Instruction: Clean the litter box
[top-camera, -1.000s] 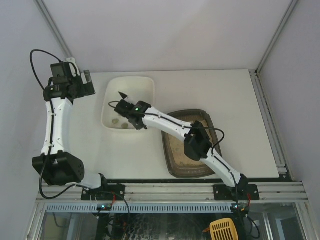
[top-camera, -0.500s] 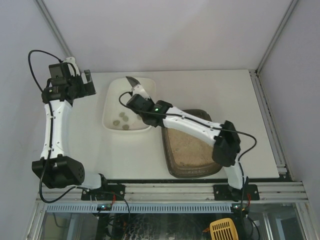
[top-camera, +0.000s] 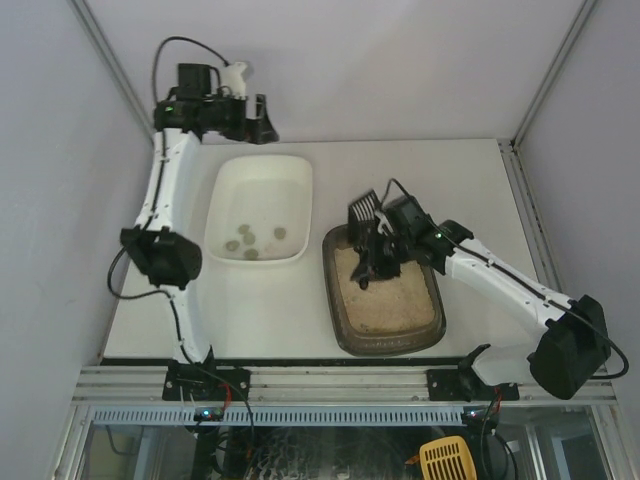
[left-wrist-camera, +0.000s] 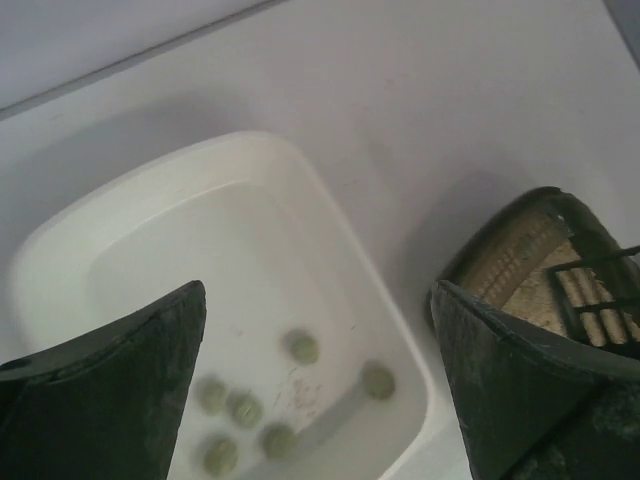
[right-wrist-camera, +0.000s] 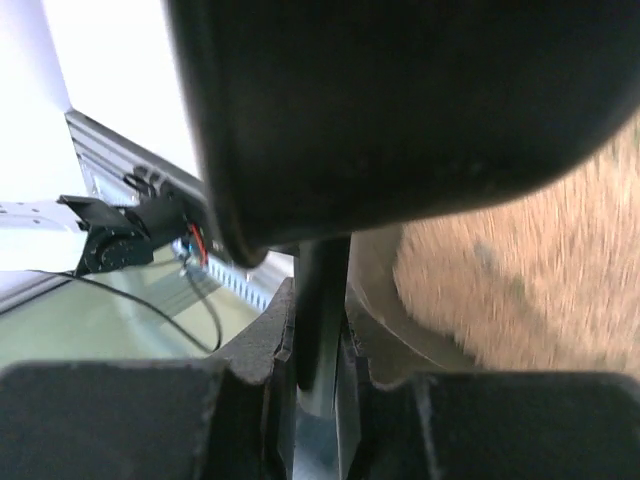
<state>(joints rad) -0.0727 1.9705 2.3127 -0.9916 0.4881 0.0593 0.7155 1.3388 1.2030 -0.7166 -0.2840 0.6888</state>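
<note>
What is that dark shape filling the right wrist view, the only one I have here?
Observer: A black slotted plastic scoop, its handle clamped in the right hand, at the far end of the dark brown-grey rectangular plastic litter box.
Reviewer: Has anything been sifted out?
Observer: Several small round greenish clumps lie in the white rectangular plastic tub left of the box.
Reviewer: And the left hand?
Observer: The left hand is open and empty, up above that tub.

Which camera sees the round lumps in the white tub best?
The left wrist camera: the lumps look big in the white tub. The top camera shows them tiny; the right wrist camera shows none.
</note>
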